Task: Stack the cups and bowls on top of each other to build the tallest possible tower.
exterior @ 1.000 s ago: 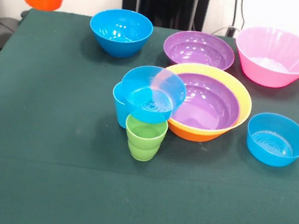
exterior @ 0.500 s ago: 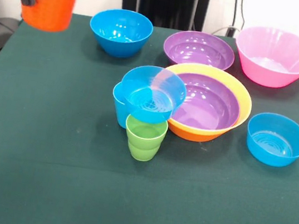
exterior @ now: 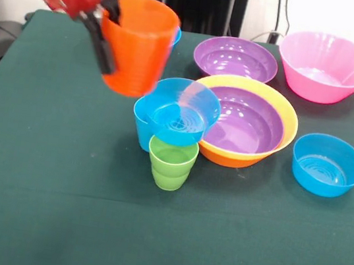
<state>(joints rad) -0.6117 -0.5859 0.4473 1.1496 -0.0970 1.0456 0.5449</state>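
Note:
My gripper [exterior: 112, 44] is shut on the orange cup [exterior: 140, 47], with one black finger [exterior: 104, 47] down its outer left wall. The cup hangs tilted in the air, up and left of the pile. There, a small blue bowl [exterior: 181, 112] rests tilted across the light blue cup [exterior: 139, 130] and the green ridged cup [exterior: 171, 164]. To their right, a purple bowl [exterior: 245, 124] sits nested in the orange-yellow bowl [exterior: 289, 130].
A second purple bowl [exterior: 235, 58] and the pink bowl [exterior: 327, 67] stand at the back. Another small blue bowl [exterior: 327, 165] is at the right. Only a sliver of a further blue bowl [exterior: 177, 36] shows behind the orange cup. Green cloth [exterior: 42, 186] covers the table.
The arm has swung down and to the right from the top left corner, carrying the orange cup. The cup now covers the back-left blue bowl. The bowls and other cups have not moved.

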